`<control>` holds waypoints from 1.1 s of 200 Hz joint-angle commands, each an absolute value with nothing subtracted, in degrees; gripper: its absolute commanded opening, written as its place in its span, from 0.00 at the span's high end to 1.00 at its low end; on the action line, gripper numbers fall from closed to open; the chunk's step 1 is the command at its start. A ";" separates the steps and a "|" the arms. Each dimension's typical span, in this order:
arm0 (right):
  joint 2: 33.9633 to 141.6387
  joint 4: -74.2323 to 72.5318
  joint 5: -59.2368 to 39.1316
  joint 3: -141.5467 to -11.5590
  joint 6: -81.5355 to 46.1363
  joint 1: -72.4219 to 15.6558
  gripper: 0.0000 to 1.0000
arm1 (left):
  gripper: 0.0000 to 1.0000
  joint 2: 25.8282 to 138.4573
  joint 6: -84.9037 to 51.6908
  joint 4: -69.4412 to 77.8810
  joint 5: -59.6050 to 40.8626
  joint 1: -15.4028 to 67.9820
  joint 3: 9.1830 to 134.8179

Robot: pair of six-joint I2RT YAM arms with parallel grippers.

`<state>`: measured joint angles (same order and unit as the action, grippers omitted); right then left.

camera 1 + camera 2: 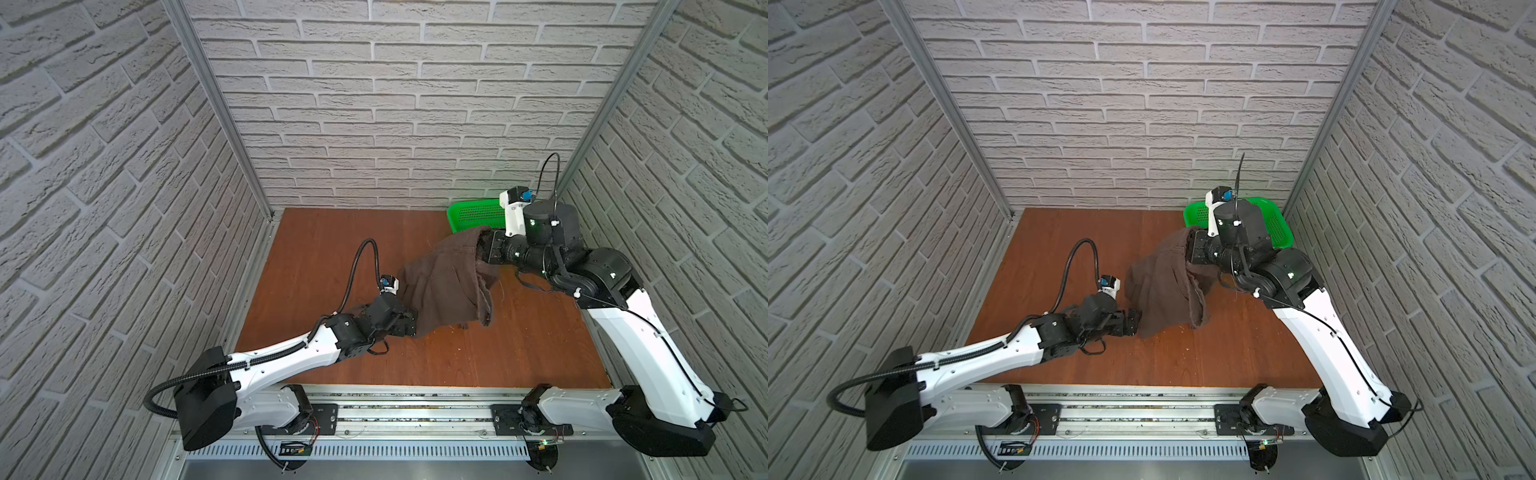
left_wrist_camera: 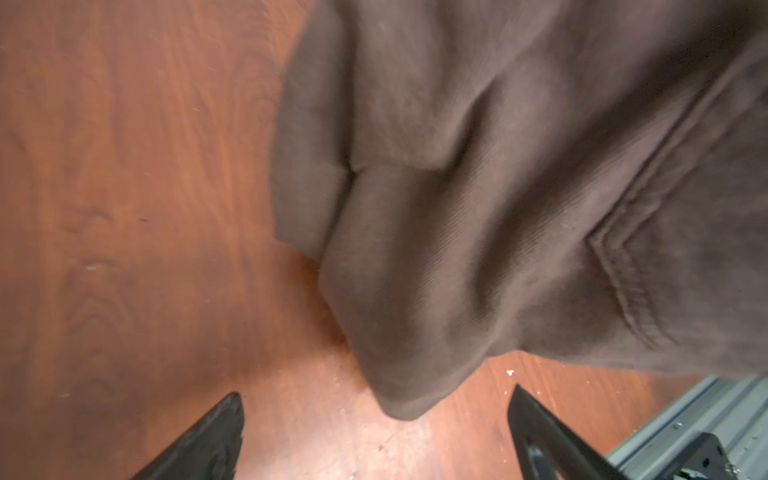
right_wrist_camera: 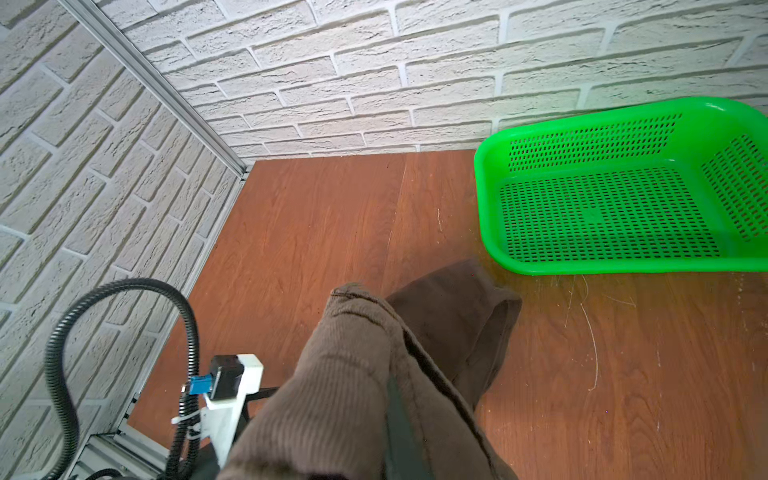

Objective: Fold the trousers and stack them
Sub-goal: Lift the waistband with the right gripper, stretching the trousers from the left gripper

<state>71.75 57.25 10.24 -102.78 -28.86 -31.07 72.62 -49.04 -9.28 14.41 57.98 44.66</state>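
The dark brown trousers (image 1: 449, 286) (image 1: 1167, 291) hang bunched from my right gripper (image 1: 484, 245) (image 1: 1190, 249), with their lower edge resting on the wooden table. That gripper is shut on the top fold. In the right wrist view the ribbed fabric (image 3: 345, 395) drapes over the right gripper (image 3: 395, 449) and hides most of the jaws. My left gripper (image 1: 413, 322) (image 1: 1136, 322) sits low at the cloth's lower left corner. In the left wrist view the left gripper (image 2: 377, 395) is open, and a rounded corner of the trousers (image 2: 498, 187) hangs just ahead of its fingertips, not between them.
A green perforated basket (image 1: 473, 214) (image 1: 1277, 226) (image 3: 482, 199) stands in the back right corner, behind the right wrist. Brick-patterned walls close in the back and both sides. Bare wooden table (image 1: 332, 249) lies to the left of the cloth, and a metal rail runs along the front edge.
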 commanded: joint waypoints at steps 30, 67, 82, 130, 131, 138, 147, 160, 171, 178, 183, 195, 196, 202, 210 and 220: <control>69.60 53.74 12.31 -109.68 -30.23 -28.42 0.94 | 0.02 79.61 -53.78 9.56 12.92 59.88 40.94; 70.13 55.14 12.21 -114.71 -30.42 -26.99 0.94 | 0.02 85.21 -51.97 20.19 10.50 59.59 41.05; 71.51 56.55 12.62 -119.40 -29.96 -26.42 0.94 | 0.02 87.50 -50.82 24.96 8.21 59.59 41.23; 82.12 63.11 14.78 -145.05 -27.62 -25.80 0.94 | 0.02 91.39 -45.48 32.60 4.22 61.05 41.10; 82.60 63.13 14.83 -146.06 -27.67 -25.70 0.94 | 0.02 91.40 -45.37 32.65 4.35 61.07 41.12; 83.76 63.15 14.64 -148.60 -27.76 -25.70 0.95 | 0.02 91.71 -44.50 32.78 5.14 61.49 41.29; 84.69 62.15 14.29 -150.56 -28.27 -25.66 0.94 | 0.02 92.20 -43.30 32.57 6.19 61.71 41.78; 84.94 59.99 13.64 -150.60 -29.20 -25.56 0.95 | 0.02 93.47 -41.70 31.71 7.62 61.98 43.28; 85.14 58.96 13.13 -150.62 -29.88 -25.58 0.95 | 0.02 95.21 -40.45 31.04 8.56 61.96 44.84; 85.26 58.68 13.01 -150.64 -30.29 -25.58 0.95 | 0.02 96.52 -39.75 30.78 9.06 61.90 46.21; 85.34 58.62 13.07 -150.64 -30.48 -25.57 0.95 | 0.02 97.67 -39.41 30.23 9.46 61.96 47.15; 85.43 58.62 13.30 -150.53 -30.67 -25.57 0.95 | 0.02 100.53 -38.74 27.66 10.23 61.78 50.52; 85.47 58.62 13.33 -150.50 -30.67 -25.57 0.95 | 0.02 100.76 -38.75 27.36 10.30 61.74 50.84; 85.43 58.62 13.50 -150.32 -30.52 -25.58 0.95 | 0.02 102.24 -38.42 25.56 10.85 61.63 52.60; 85.28 58.62 13.86 -150.08 -30.26 -25.58 0.95 | 0.02 103.95 -38.17 23.73 11.87 61.64 54.71; 85.09 58.71 14.25 -149.78 -29.83 -25.58 0.95 | 0.02 105.77 -38.12 22.33 13.22 61.39 56.57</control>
